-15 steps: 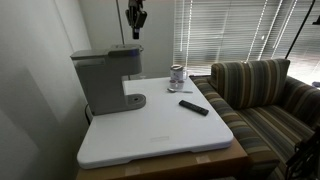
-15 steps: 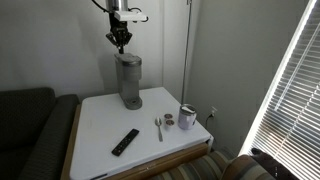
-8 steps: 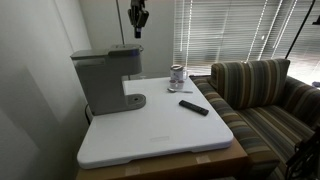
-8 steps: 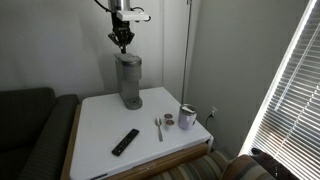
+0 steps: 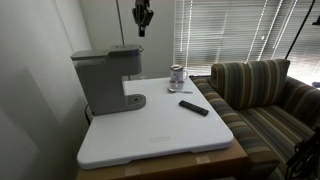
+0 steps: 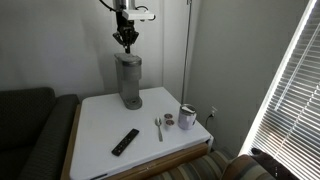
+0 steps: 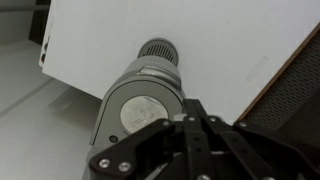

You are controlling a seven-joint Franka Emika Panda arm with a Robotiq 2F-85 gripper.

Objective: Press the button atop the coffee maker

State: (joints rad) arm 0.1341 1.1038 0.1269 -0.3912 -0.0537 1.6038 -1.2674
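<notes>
Exterior view: coffee maker (image 5: 105,80) stands upright at the back of the white table (image 5: 160,135), near the wall, its base plate flat on the top. Gripper (image 5: 142,32) hangs in the air above the brew head and a bit off to its side, not touching it; too small here to read the fingers. White mug (image 5: 177,76) and black remote (image 5: 194,107) lie apart from the machine, towards the striped sofa (image 5: 255,95)

Exterior view: gripper (image 6: 126,46) points straight down over the coffee maker (image 6: 128,80), with a clear gap between tips and top. Remote (image 6: 125,141), spoon (image 6: 158,127) and mug (image 6: 187,117) sit nearer the front edge

Wrist view: looking down on the coffee maker (image 7: 140,95), with the round top panel (image 7: 143,108) below and beside the gripper (image 7: 195,120). Fingers drawn together, nothing held
</notes>
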